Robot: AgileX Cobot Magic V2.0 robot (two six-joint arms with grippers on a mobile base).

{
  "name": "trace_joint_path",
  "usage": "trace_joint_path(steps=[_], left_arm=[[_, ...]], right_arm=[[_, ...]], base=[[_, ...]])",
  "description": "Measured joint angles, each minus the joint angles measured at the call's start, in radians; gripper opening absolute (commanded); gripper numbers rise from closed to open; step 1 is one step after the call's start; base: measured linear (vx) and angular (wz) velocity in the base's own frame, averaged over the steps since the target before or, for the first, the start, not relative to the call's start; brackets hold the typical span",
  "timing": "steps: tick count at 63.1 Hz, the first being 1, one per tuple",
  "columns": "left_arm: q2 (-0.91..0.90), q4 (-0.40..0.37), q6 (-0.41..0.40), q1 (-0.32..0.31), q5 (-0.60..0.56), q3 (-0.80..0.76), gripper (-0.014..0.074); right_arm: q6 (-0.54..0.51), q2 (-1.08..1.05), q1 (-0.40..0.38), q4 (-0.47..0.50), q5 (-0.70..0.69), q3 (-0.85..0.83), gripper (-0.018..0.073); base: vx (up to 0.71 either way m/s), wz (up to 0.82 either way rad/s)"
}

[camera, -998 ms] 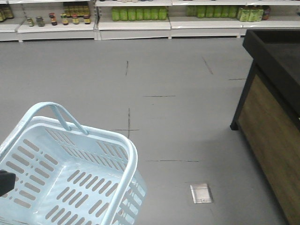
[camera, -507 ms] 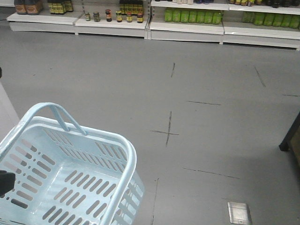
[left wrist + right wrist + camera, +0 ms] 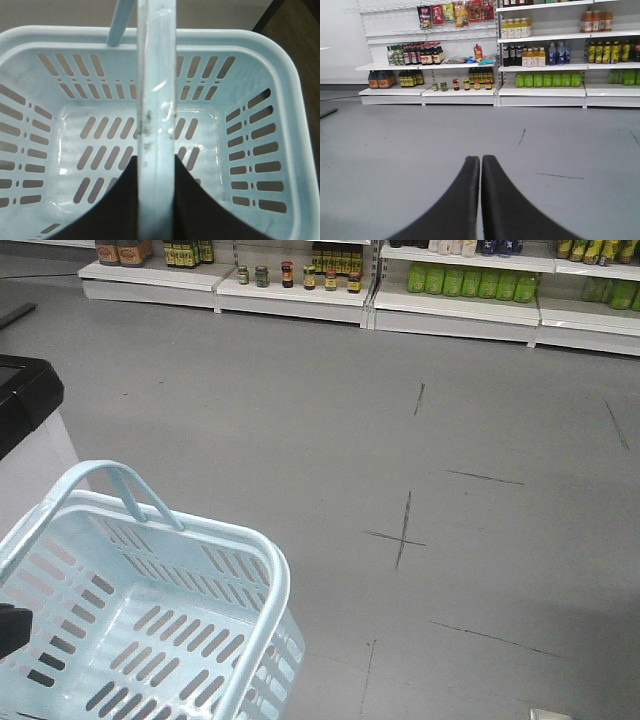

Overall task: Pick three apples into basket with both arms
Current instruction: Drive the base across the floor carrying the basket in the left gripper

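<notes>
Open room: grey floor [image 3: 450,440] stretches wide ahead and to the right, bare but for thin dark lines and a cross mark [image 3: 402,536].
Far edge: white shelves [image 3: 450,315] run along the back, with green bottles [image 3: 470,282] and small jars [image 3: 290,275] on them, well apart from the robot.
Left edge: a white counter [image 3: 35,465] with a black top stands just beside the basket's far left corner; whether they touch cannot be told.
Basket: the pale blue basket [image 3: 283,585] fills the lower left of the front view, its handle [image 3: 120,475] raised above the rim.
Basket inside: from the left wrist, the slotted bottom and slotted walls show below the rim [image 3: 280,65], partly hidden by the handle bar and the gripper fingers.
Beyond the basket: a dark brown panel [image 3: 300,30] shows past its upper right corner in the left wrist view.
Left gripper: the left gripper [image 3: 156,160] is narrow, its two black fingers [image 3: 120,200] pressed against either side of the handle bar [image 3: 156,100], which runs straight between them across the basket's middle.
Right gripper: the right gripper [image 3: 480,159] is closed, fingers [image 3: 465,200] meeting at the tips with nothing between them, pointing over open floor toward the shelves [image 3: 540,90].
</notes>
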Motion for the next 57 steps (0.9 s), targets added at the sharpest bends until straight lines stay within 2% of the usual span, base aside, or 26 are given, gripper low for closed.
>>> trace_joint_path(steps=[28,57], left_arm=[[0.0,0.0,0.0,0.0,0.0,0.0,-0.0006],[0.0,0.0,0.0,0.0,0.0,0.0,-0.0006]], right_arm=[[0.0,0.0,0.0,0.0,0.0,0.0,-0.0004],[0.0,0.0,0.0,0.0,0.0,0.0,-0.0004]], base=[[0.18,0.02],[0.26,-0.13]])
